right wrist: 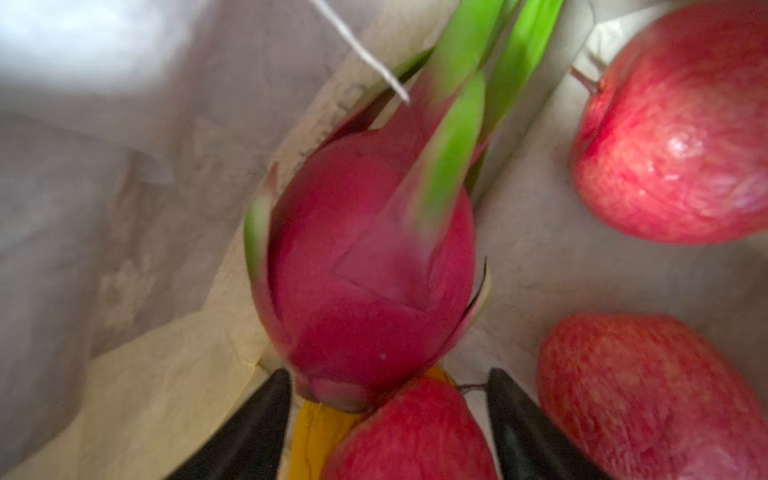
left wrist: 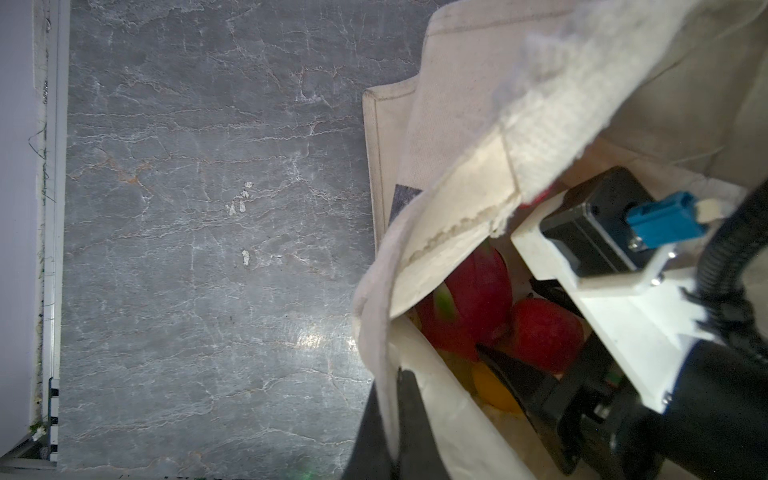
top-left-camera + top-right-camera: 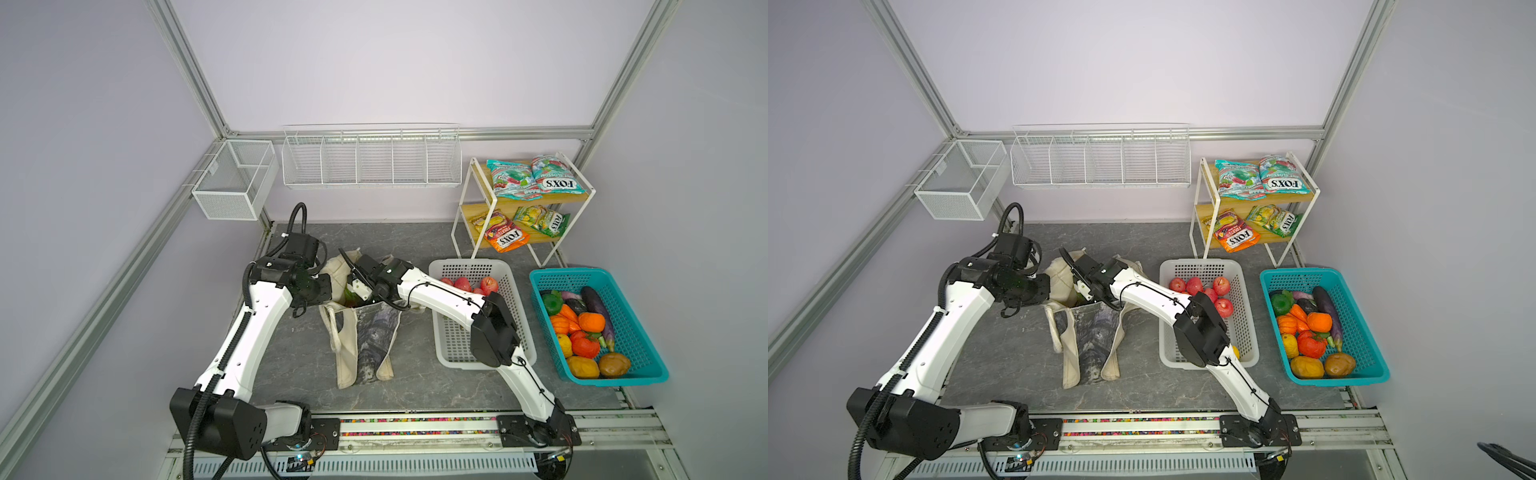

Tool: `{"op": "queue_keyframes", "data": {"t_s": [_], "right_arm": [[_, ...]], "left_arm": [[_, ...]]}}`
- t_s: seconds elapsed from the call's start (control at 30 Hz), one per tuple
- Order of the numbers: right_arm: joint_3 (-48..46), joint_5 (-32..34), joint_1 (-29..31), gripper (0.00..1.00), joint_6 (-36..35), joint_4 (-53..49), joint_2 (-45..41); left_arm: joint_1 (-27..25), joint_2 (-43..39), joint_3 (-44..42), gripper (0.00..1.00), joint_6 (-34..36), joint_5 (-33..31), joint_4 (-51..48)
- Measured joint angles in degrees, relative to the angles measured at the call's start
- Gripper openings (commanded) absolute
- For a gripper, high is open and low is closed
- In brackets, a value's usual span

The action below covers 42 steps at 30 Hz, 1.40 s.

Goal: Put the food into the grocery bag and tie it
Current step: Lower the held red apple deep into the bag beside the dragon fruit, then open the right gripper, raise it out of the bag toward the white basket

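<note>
Three apples [image 1: 673, 137]: seen in grocery bag [image 3: 374, 332] beside dragon fruit [image 1: 365, 270].
Left gripper [image 2: 388, 401]: clamped on bag rim.
Right gripper [image 1: 389, 376]: fingers [image 1: 257, 424] spread apart.

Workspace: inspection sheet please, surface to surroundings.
Surface: grey marbled tabletop, few pale specks.
Job's things: grocery bag open mid-table; dragon fruit, apples, yellow fruit inside; other apples in white basket.
Clutter: teal basket of vegetables; shelf rack with FOX'S packets.
Grippers: left gripper shut on bag rim; right gripper inside bag, jaws open.
Cables: black conduit along left arm; no snag seen.
Surroundings: wire baskets on back wall.
</note>
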Motion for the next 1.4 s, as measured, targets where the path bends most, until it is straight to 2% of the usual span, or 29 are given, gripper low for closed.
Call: {"op": "queue_keyframes", "data": {"t_s": [0.03,0.07,0.1,0.13,0.5,0.9,1.03,1.13,1.3,1.4], "right_arm": [[-0.15,0.13,0.0,0.87,-0.17,0.17,0.0],[-0.33,0.22,-0.02,0.96,-0.31,0.31,0.0],[-0.42,0.42,-0.02,0.89,-0.59,0.37,0.0],[-0.46,0.59,-0.02,0.88,-0.61,0.44,0.0],[-0.2,3.45,0.0,0.88,-1.7,0.87,-3.63],[6.27,9.57,0.0,0.88,-3.37,0.63,-12.0],[6.84,14.47,0.0,0.88,-6.16,0.55,-18.88],[4.81,20.52,0.0,0.88,-8.57,1.6,-25.57],[-7.08,34.4,-0.74,0.88,-10.08,7.06,-38.47],[-16.68,38.21,-3.52,0.91,-9.42,10.6,-44.41]], "left_arm": [[0.0,0.0,0.0,0.0,0.0,0.0,0.0],[0.0,0.0,0.0,0.0,0.0,0.0,0.0],[0.0,0.0,0.0,0.0,0.0,0.0,0.0],[0.0,0.0,0.0,0.0,0.0,0.0,0.0],[0.0,0.04,0.0,0.0,0.0,0.02,0.02],[0.0,-0.11,0.0,0.0,0.02,0.02,0.0],[0.0,-0.35,0.0,0.0,0.02,0.04,0.02],[0.0,-0.52,0.0,0.0,0.02,0.07,0.02],[0.0,-0.55,0.0,0.0,0.0,0.48,0.09],[0.0,-0.55,0.0,0.0,0.0,0.96,0.11]]}}
